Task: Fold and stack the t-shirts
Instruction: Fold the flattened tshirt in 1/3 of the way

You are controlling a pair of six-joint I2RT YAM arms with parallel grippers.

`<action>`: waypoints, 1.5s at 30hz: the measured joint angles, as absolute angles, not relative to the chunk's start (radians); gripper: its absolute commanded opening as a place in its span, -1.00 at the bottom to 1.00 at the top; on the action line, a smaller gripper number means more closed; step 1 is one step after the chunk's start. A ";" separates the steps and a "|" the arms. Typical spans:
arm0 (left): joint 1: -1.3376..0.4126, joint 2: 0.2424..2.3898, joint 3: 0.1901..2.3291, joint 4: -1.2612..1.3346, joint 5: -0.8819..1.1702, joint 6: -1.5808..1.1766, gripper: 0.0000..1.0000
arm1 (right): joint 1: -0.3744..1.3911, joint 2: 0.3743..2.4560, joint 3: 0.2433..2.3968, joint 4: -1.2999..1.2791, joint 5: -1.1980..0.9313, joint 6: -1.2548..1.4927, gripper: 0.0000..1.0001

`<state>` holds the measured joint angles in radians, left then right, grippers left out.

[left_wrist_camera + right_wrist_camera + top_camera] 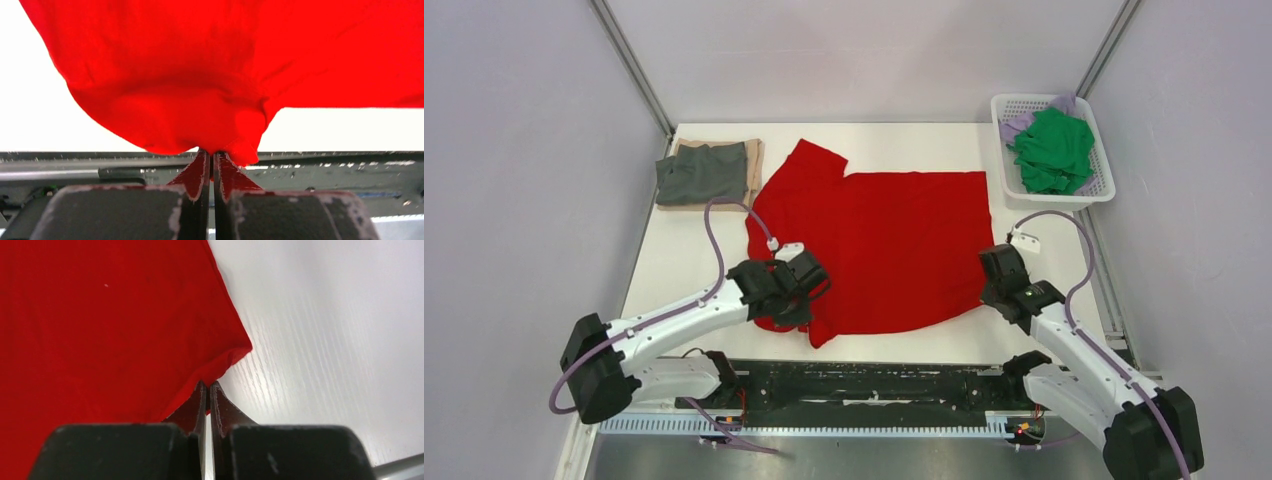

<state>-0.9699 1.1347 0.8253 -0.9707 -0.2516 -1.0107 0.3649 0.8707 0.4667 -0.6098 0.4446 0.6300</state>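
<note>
A bright red t-shirt (pixel 879 245) lies spread across the middle of the white table (pixel 674 270). My left gripper (pixel 796 300) is shut on its near left edge, and the cloth (pixel 210 85) bunches up from the pinch at the left gripper's tips (pixel 212 152). My right gripper (pixel 994 283) is shut on the shirt's near right corner (pixel 220 365), pinched at the right gripper's tips (pixel 208 384). A folded dark grey t-shirt (pixel 701 174) rests on a folded tan one (pixel 754 160) at the far left. Green (pixel 1052 150) and pale lilac (pixel 1016 124) t-shirts fill the basket.
The white lattice basket (pixel 1104 185) stands at the far right corner. A dark metal rail (pixel 874 385) runs along the near edge between the arm bases. Grey walls enclose the table on three sides.
</note>
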 measured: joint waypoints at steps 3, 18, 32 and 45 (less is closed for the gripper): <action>-0.887 1.178 0.874 -0.934 -0.239 -0.936 -0.96 | 0.364 0.916 0.495 -0.569 0.451 0.616 -1.00; -0.606 1.406 1.094 -0.841 -0.258 -0.701 -0.91 | 0.261 1.122 0.617 -0.373 0.476 0.522 -1.00; -0.550 1.521 1.168 -0.696 -0.329 -0.472 -0.88 | 0.224 1.232 0.666 -0.300 0.452 0.474 -1.00; -0.485 1.735 1.342 -0.642 -0.332 -0.288 -0.35 | 0.204 1.328 0.707 -0.247 0.442 0.452 -0.66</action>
